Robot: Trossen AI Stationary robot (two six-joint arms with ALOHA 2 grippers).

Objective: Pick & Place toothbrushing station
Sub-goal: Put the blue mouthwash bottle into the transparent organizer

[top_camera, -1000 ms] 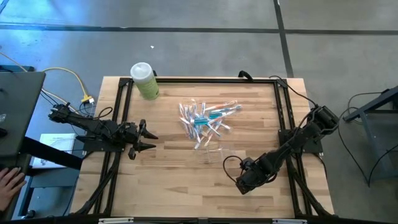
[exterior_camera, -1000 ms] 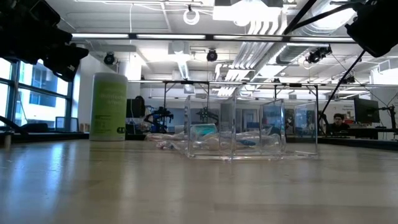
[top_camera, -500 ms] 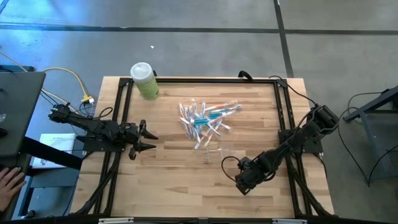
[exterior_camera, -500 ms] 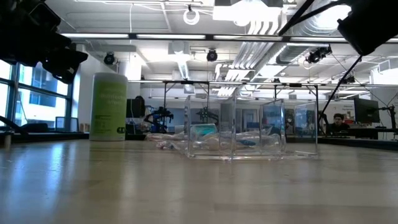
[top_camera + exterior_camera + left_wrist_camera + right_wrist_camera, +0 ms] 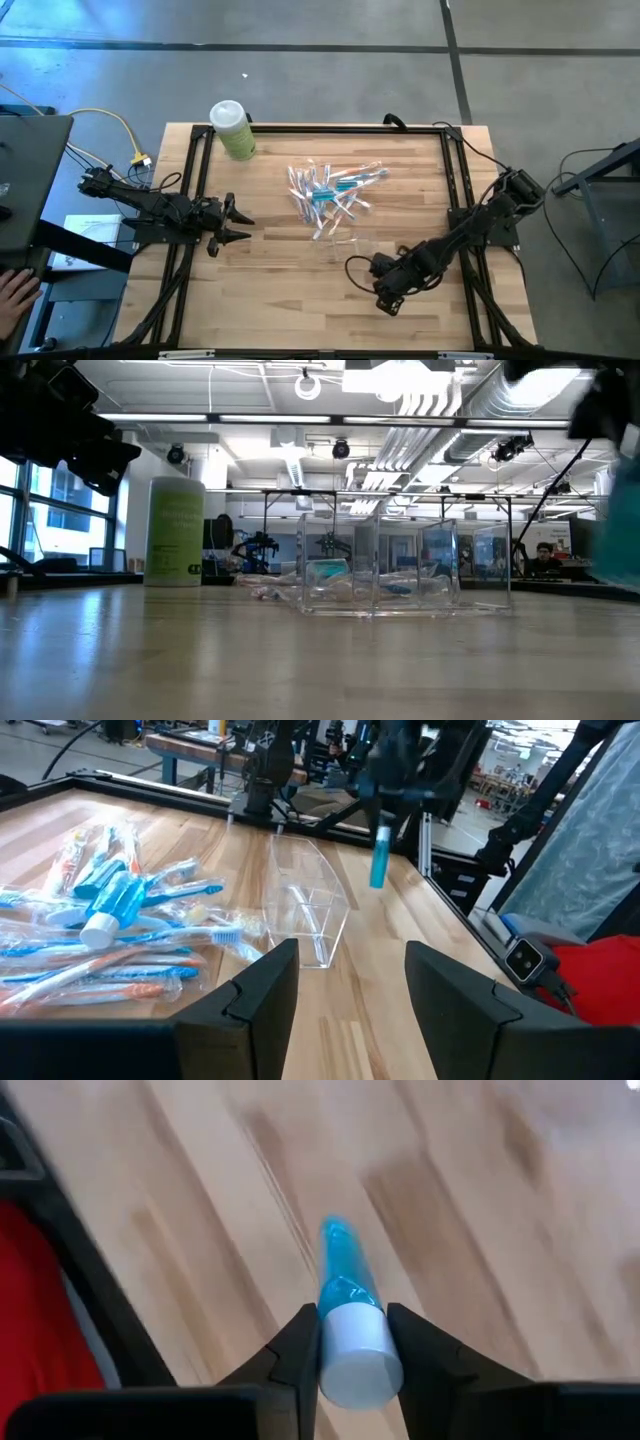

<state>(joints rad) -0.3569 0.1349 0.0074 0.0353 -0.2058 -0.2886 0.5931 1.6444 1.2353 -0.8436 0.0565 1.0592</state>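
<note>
Right wrist view: my right gripper (image 5: pixel 352 1342) has its two fingers (image 5: pixel 300 1352) clamped on a blue tube with a white cap (image 5: pixel 348 1320), cap end nearest the wrist, blue end pointing out over the bare wooden table (image 5: pixel 470 1230). The tube is off the wood, in my grip.

High view, placing everything from the clear plastic holder (image 5: pixel 345 244): the right gripper (image 5: pixel 383 283) sits near it, toward the table's front-right. The heap of wrapped toothbrushes (image 5: pixel 325 190), teal and orange parts showing through the wrappers, lies just beside the holder on its far side, toward the table's back edge. The light-green bottle (image 5: pixel 233 130) stands well apart from the holder at the back-left corner.

Left wrist view: my left gripper (image 5: pixel 345 982) waits with fingers apart, nothing between them, well apart from the holder (image 5: pixel 305 905) on its left. From here the holder lies on the wood with the toothbrush heap (image 5: pixel 110 925) alongside it, and the blue tube (image 5: pixel 380 858) hangs upright beyond the holder under my right arm.

Low view: the holder (image 5: pixel 380 570) rests on the table; a blurred teal shape shows at the right edge, too smeared to read.
</note>
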